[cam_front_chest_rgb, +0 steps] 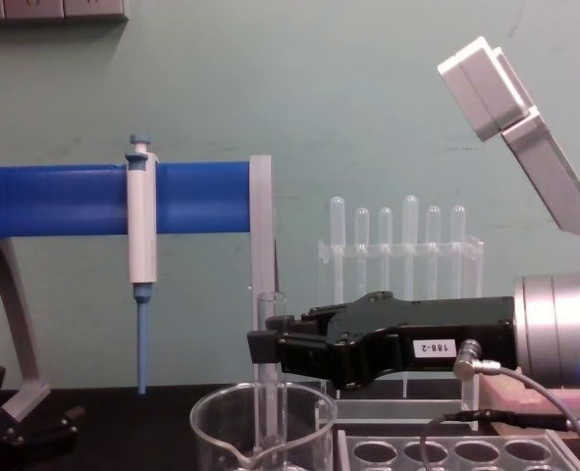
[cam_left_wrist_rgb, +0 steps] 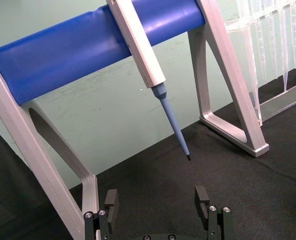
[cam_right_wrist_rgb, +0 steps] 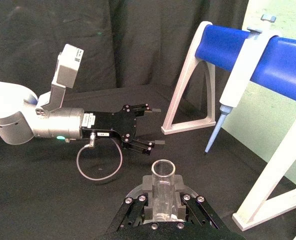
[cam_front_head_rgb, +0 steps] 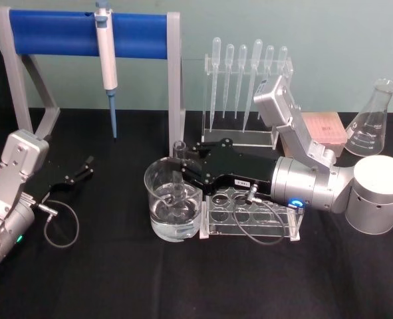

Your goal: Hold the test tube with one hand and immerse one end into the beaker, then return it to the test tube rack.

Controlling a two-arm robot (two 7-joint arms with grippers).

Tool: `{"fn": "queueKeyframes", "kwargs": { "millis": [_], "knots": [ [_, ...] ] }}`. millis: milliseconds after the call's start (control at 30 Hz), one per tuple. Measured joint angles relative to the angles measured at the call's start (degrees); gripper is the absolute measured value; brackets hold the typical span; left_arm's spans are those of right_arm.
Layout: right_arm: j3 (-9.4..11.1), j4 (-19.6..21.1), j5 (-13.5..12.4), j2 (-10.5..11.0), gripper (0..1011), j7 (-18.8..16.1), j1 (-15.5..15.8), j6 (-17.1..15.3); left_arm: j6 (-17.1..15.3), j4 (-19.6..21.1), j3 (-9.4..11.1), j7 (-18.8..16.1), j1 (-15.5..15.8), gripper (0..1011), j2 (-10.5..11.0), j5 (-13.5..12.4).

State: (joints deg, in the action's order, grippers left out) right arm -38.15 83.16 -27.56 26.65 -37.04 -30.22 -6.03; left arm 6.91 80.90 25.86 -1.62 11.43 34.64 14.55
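Observation:
The test tube (cam_front_head_rgb: pixel 179 151) stands upright, its round lower end down inside the beaker (cam_front_head_rgb: pixel 157 199), which holds clear water. My right gripper (cam_front_head_rgb: pixel 182 167) reaches in from the right and is shut on the tube's upper part, just above the beaker's rim. From the side, in the chest view, the test tube (cam_front_chest_rgb: pixel 270 373) passes through the right gripper (cam_front_chest_rgb: pixel 264 347) into the beaker (cam_front_chest_rgb: pixel 221 424). In the right wrist view the test tube (cam_right_wrist_rgb: pixel 163 192) sits clamped between the fingers. My left gripper (cam_front_head_rgb: pixel 84 169) rests open at the table's left, well away from the beaker.
A clear rack with round holes (cam_front_head_rgb: pixel 249 216) lies right beside the beaker, under my right arm. Behind stand a blue-barred stand (cam_front_head_rgb: pixel 83 30) with a hanging pipettor (cam_front_head_rgb: pixel 106 60), a pipette rack (cam_front_head_rgb: pixel 246 86), a pink box (cam_front_head_rgb: pixel 324 129) and a conical flask (cam_front_head_rgb: pixel 372 119).

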Motion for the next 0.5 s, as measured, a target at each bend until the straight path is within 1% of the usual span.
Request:
{"fn": "queueKeyframes", "kwargs": {
  "millis": [500],
  "knots": [
    [0.0, 0.0, 0.0, 0.0, 242, 0.0, 0.0, 0.0, 0.0, 0.0, 0.0, 0.0, 0.0, 1000, 0.0, 0.0]
  ]
}}
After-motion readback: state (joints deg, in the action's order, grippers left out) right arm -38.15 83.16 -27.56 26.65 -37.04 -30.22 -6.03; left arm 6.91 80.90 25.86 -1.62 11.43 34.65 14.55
